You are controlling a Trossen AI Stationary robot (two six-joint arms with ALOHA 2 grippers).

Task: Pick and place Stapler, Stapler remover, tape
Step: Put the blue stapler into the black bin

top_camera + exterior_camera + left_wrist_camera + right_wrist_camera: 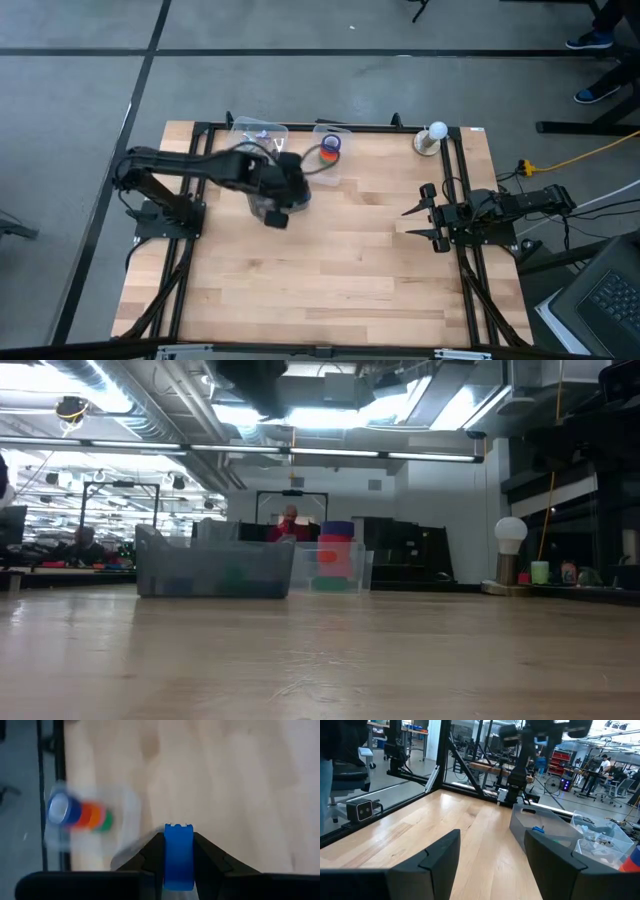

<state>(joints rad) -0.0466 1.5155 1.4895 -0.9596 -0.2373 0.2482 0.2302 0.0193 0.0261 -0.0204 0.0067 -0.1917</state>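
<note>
The wooden table (330,250) is mostly bare boards, with everything gathered along its far edge, which I'd guess keeps the middle free for carrying things across. At that edge stand three clear bins close together: the larger grey-tinted bin (212,568) with another clear one behind it and, touching its side, a smaller clear container (332,150) that holds the tape (82,813), a stack of coloured rolls with red, orange and green showing and a blue one on the end. A little white lamp (436,134) stands at the far right corner, well out of the working lane. The left arm reaches out from its mount toward the bins, and the left gripper (178,857) hangs above the table just in front of the larger bin, its fingers closed down onto a small blue piece (178,855) pinched upright between them; held high like that, it looks to be about to let the piece go into that bin rather than at a pickup. Whether that blue piece is the staple remover I cannot say for sure. The right gripper (492,852) waits low at the right side of the table with its fingers spread apart and nothing between them, parked clear of the other arm's path.
</note>
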